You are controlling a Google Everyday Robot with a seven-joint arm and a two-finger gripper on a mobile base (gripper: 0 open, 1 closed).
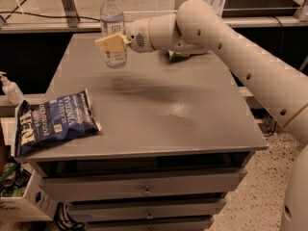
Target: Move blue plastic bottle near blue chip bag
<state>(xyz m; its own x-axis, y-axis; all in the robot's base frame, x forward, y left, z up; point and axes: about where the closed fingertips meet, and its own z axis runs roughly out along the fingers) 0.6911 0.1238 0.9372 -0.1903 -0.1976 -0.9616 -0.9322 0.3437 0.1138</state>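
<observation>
The bottle (112, 23) stands upright in the air over the far-left part of the cabinet top (183, 114). It is clear plastic with a white cap and a pale label. Its base appears to hang clear of the surface, and a dark shadow lies on the top below it and a little nearer the camera.

The gripper (111, 44) is clamped on the bottle at label height. One tan finger (108, 43) crosses the front of the label, and the other is hidden behind the bottle. The jaws are closed to the width of the bottle.

The chip bag (53, 121) lies flat at the near-left corner of the top, its left edge overhanging slightly. It is dark blue with white lettering. It is well apart from the bottle, nearer the camera and further left.

The arm (231, 47) reaches in from the right, across the far edge. A green bag (179, 56) shows partly behind the wrist.

A white pump bottle (9, 88) stands on a ledge left of the cabinet. Drawers (144, 189) run below the top. A box (19, 203) sits on the floor at lower left.
</observation>
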